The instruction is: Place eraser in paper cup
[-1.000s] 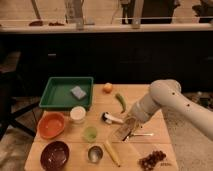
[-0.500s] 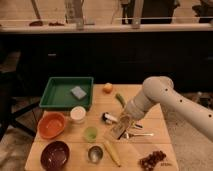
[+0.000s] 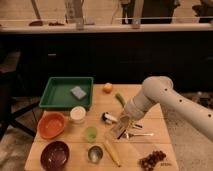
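White paper cup (image 3: 77, 114) left of jaws, closed at tan eraser (image 3: 117, 131).

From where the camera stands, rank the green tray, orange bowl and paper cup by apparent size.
1. green tray
2. orange bowl
3. paper cup
The gripper hovers right of the paper cup.

table (image 3: 135, 97): wood, matt | tray (image 3: 65, 80): green plastic, smooth | metal cup (image 3: 95, 153): shiny | paper cup (image 3: 77, 114): matt | gripper (image 3: 122, 127) well above table middle, clamped on eraser (image 3: 116, 132): tan, matt
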Tool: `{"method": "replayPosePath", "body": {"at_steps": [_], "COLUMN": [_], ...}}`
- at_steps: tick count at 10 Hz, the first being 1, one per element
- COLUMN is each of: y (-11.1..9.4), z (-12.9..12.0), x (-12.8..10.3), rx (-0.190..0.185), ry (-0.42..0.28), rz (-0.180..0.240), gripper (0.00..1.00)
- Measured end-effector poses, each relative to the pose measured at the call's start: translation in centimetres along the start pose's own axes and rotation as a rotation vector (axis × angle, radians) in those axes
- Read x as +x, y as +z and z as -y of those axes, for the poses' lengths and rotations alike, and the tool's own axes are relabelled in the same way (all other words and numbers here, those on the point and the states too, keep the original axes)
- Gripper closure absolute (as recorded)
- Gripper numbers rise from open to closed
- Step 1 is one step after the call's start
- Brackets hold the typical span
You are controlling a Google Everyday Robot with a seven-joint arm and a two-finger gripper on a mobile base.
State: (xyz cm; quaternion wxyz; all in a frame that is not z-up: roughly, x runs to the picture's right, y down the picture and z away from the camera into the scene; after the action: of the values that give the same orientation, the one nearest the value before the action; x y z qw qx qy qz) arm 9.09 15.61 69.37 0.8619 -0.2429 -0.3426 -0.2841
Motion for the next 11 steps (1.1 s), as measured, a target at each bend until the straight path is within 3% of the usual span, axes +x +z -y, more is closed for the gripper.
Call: {"method": "replayPosePath", "body": {"at_steps": [7, 9, 11], "y": [0.0, 0.4, 0.9], "z": [4.9, 6.4, 8.2], "x": [0.5, 0.4, 0.2], "rx": [0.054, 0.072, 0.095], "ry": [-0.025, -0.014, -0.010], "rz": [0.054, 0.095, 0.163], "gripper": [1.00, 1.00, 1.00]}}
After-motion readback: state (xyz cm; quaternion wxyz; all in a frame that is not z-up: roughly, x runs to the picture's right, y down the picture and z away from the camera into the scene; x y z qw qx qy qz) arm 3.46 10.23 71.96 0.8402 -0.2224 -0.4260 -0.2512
